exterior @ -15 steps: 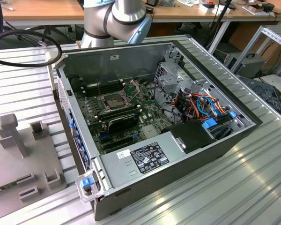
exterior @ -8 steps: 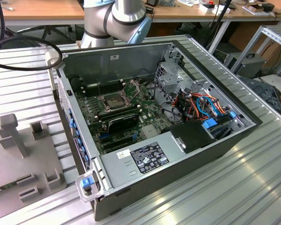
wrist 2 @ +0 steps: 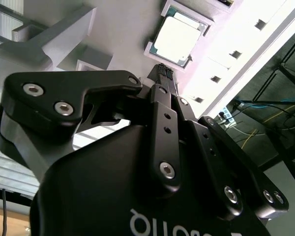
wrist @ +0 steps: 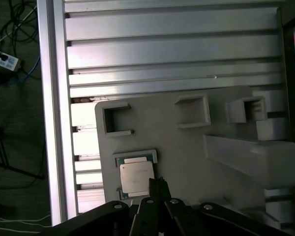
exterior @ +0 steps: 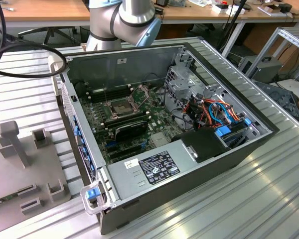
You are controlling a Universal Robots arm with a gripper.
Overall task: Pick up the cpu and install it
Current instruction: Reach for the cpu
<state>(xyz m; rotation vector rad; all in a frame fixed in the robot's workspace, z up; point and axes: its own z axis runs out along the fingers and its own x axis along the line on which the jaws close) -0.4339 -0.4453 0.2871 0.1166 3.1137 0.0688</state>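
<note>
The cpu [wrist: 136, 177], a small square chip with a dull silver top, lies flat in a shallow corner-framed nest on a grey fixture plate [wrist: 187, 157]. In the second wrist view the cpu [wrist 2: 177, 42] sits just beyond my black gripper [wrist 2: 162, 71]. My gripper [wrist: 159, 186] hovers above the plate right beside the chip, its fingertips drawn together with nothing between them. In the exterior view the dark socket [exterior: 120, 108] sits on the motherboard [exterior: 139, 129] with its metal frame raised, inside the open computer case [exterior: 239, 149].
The fixture plate [exterior: 15, 169] lies at the exterior view's left on a ribbed aluminium table [exterior: 269, 199], with raised grey blocks [wrist: 255, 157] and empty pockets [wrist: 115, 120]. Memory sticks, cables and a power supply [exterior: 154, 169] crowd the case. The arm [exterior: 122, 20] stands behind it.
</note>
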